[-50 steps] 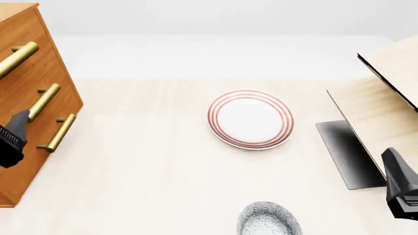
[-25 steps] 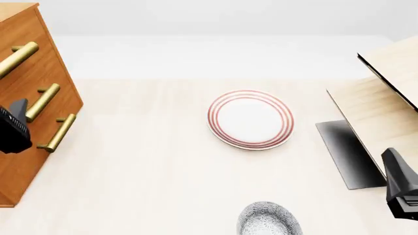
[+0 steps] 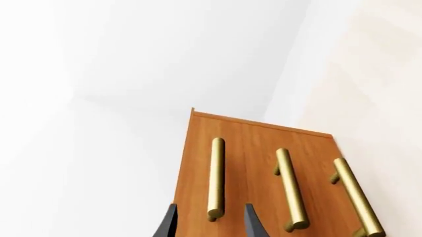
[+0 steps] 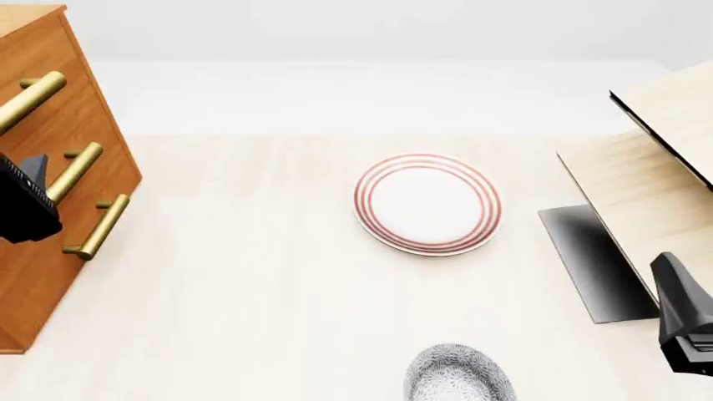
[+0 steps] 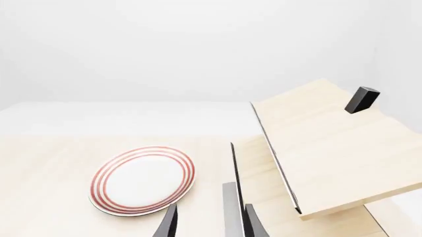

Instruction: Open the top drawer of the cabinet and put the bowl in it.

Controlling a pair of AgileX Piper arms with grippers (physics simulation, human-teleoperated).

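The orange-brown cabinet (image 4: 78,134) stands at the table's left edge with all three drawers shut. The top drawer (image 3: 197,158) carries a brass handle (image 4: 33,98). My left gripper (image 4: 25,200) hovers in front of the cabinet face, level with the middle handle (image 4: 73,173) in the front view. In the left wrist view my left gripper (image 3: 210,217) is open, and the near end of the top drawer's handle (image 3: 216,180) shows between the fingers. The speckled bowl (image 4: 459,376) sits at the table's near edge. My right gripper (image 4: 685,326) is open and empty, to the right of the bowl.
A white plate with red rings (image 4: 427,203) lies mid-table. A pale wood structure (image 4: 657,167) with a dark base panel (image 4: 590,259) fills the right side. A small black block (image 5: 362,98) sits on its slanted top.
My left gripper has risen along the cabinet front, from beside the lowest handle to level with the middle one. The right arm has not moved.
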